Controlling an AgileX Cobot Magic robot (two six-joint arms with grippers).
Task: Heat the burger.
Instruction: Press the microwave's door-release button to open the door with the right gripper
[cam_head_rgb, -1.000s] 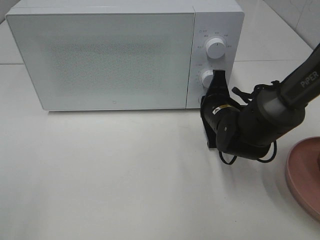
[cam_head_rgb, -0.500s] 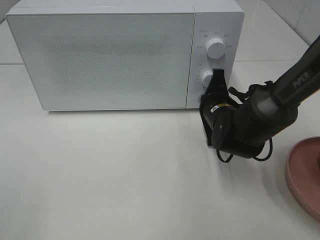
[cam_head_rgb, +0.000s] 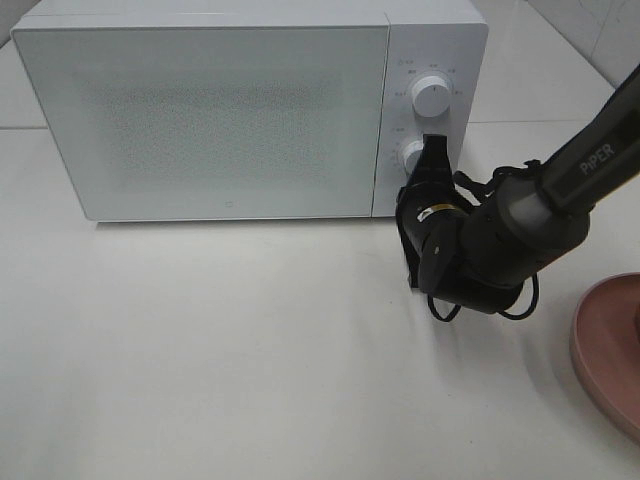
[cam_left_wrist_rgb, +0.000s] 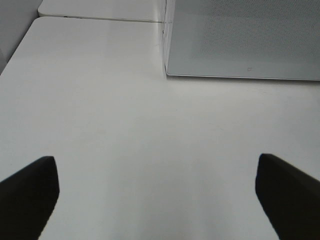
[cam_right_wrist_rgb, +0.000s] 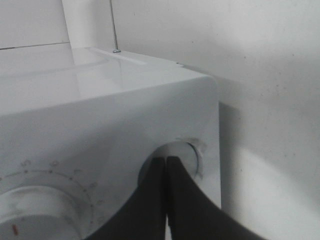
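Observation:
The burger is not in any view. The white microwave stands at the back with its door shut. My right gripper is shut with nothing in it. Its tips are against the control panel by the lower dial. In the right wrist view the shut fingertips touch a round control near the panel's corner, beside a ticked dial. My left gripper is open and empty above bare table, in front of the microwave's left corner. It does not show in the exterior view.
A round pink plate lies at the right edge of the table, cut off by the frame, and its visible part holds the edge of a small dark red thing. The upper dial sits above the lower one. White tabletop stretches in front of the microwave.
My right arm has shifted slightly left, towards the microwave panel, with its gripper still shut at the lower dial. Nothing else has moved.

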